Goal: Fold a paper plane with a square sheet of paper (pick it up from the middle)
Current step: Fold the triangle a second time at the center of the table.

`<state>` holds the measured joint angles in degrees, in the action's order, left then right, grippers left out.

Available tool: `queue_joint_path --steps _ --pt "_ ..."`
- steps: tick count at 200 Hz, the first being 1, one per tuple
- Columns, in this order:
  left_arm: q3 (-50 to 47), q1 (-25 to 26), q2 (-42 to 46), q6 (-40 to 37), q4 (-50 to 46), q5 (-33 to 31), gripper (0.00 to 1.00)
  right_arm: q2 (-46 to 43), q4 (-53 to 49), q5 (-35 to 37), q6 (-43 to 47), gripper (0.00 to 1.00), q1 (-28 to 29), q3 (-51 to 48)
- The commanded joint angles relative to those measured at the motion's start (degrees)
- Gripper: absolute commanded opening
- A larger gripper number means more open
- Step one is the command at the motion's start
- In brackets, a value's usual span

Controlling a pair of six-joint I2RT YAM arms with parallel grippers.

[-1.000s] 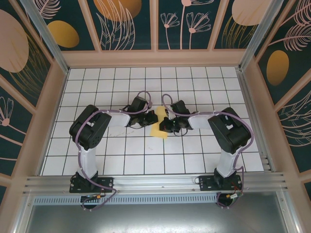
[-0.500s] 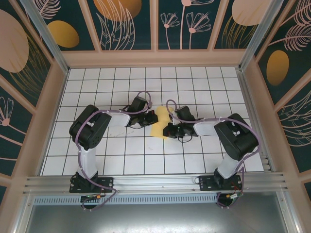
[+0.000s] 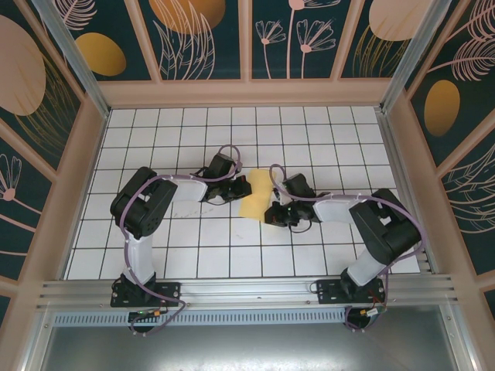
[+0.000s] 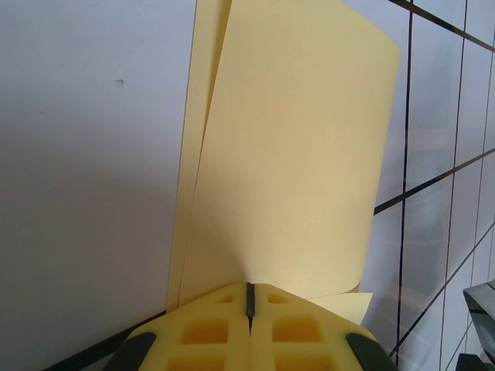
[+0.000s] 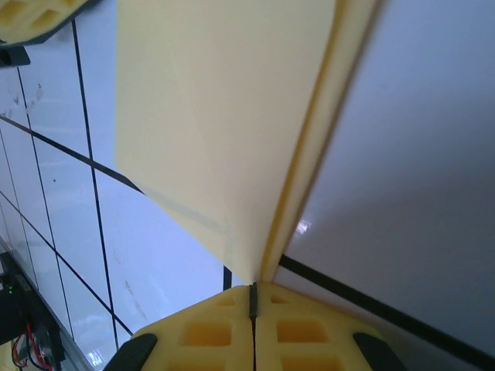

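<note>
We are looking down on a white tiled table [image 3: 155, 139] inside a frame with flower-patterned walls [image 3: 205, 35]. Near the middle of the table, the pale-yellow sheet of paper [image 3: 256, 194] is sitting between the two tools, its long side running from far to near and leaning slightly to the left.

The left gripper [image 3: 242, 188] is reaching in from the left and meeting the paper's left edge. In the left wrist view we are seeing its yellow fingers [image 4: 209, 332] pressed together with only a thin dark seam between them, pinching the paper where its layers are coming together. From this pinch the sheet is fanning away in two layers, the upper one curling at its far corner.

The right gripper [image 3: 272, 210] is coming in from the right and meeting the paper's near right corner. In the right wrist view its fingers [image 5: 298, 332] are likewise closed tight on the sheet, gripping at a folded edge where two layers are lying one on the other.

We cannot tell whether the paper is touching the tiles or hanging just above them.
</note>
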<state>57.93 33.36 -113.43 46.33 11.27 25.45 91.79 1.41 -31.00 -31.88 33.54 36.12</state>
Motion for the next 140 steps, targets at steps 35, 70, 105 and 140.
queue_joint_path --steps 35,70,105,140 --pt "-1.9 -0.1 0.3 1.0 -4.0 -3.4 0.08 -4.9 0.3 5.0 -4.4 0.17 -4.5 2.1" --pt "-1.9 0.0 1.0 1.9 -2.9 -2.6 0.09 -1.2 1.9 5.3 -7.4 0.32 -4.9 5.2" --pt "-1.9 -0.1 1.2 1.9 -2.9 -2.7 0.09 2.6 2.7 4.9 -9.1 0.34 -5.0 7.0" --pt "-1.9 0.0 1.1 1.8 -2.9 -2.5 0.09 5.1 3.4 5.0 -10.2 0.34 -4.9 8.0"
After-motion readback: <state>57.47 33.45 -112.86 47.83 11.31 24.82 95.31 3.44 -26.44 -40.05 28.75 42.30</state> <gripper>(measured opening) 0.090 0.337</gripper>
